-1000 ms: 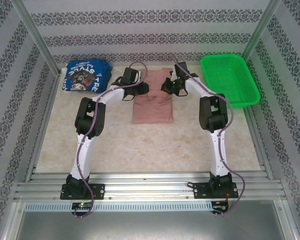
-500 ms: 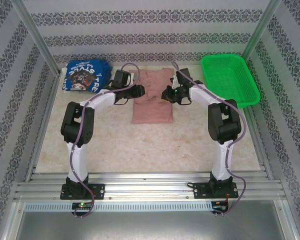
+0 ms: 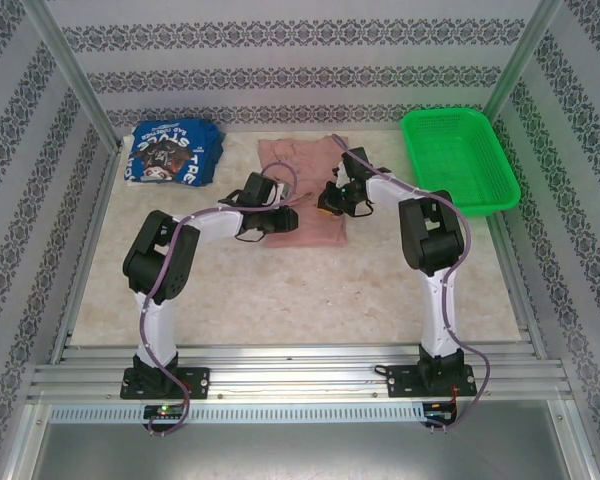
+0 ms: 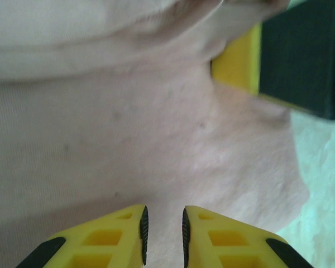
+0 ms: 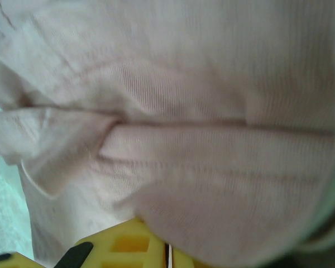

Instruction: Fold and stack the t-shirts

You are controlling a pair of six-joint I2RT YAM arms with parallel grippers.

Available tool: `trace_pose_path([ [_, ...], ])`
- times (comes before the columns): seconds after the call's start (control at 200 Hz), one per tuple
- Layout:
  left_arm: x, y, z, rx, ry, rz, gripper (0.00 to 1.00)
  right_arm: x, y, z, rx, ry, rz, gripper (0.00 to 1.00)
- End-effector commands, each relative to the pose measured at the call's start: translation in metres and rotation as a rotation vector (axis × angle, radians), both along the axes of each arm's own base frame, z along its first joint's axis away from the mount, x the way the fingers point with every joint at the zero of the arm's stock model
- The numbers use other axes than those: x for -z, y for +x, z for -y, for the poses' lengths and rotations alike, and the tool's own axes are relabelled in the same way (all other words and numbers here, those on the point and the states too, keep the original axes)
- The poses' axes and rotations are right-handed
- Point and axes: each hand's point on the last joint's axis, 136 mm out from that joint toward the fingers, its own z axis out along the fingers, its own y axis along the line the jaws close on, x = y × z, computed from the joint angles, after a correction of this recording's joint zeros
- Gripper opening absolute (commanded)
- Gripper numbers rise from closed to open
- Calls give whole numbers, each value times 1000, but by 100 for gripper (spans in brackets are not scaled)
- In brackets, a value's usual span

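pink tee (image 3: pixel 302 160): lies mid-far on the desk (image 3: pixel 300 300), long side running near-far, part folded; far edge wrinkled, both hands over its middle
blue tee (image 3: pixel 170 155): folded, far-left corner of desk, white lettering up, well apart from pink tee
L hand (image 3: pixel 285 221): low over left side of pink tee; wrist cam shows fingers (image 4: pixel 135 231) close together w/ slim gap, pink cloth behind the gap, can't tell if it pinches anything
R hand (image 3: pixel 327 203): on right side of pink tee; wrist cam shows fingers pressed together, pinching a fold of pink cloth that drapes over the tips
basket (image 3: pixel 450 112): green mesh, far-right, apart from both tees
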Motion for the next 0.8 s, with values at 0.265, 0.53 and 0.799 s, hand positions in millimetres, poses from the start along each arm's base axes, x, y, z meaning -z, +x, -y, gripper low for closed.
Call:
trace_pose_path([
  [0.265,33,-18,-7,1,68,-41,24,-11,60,9,76,49,41,16],
  [0.53,25,-14,-6,-2,59,-28,29,-40,101,3,101,136,118,17],
  [0.799,-23,21,-14,-89,12,75,63,-99,69,16,53,69,239,28],
])
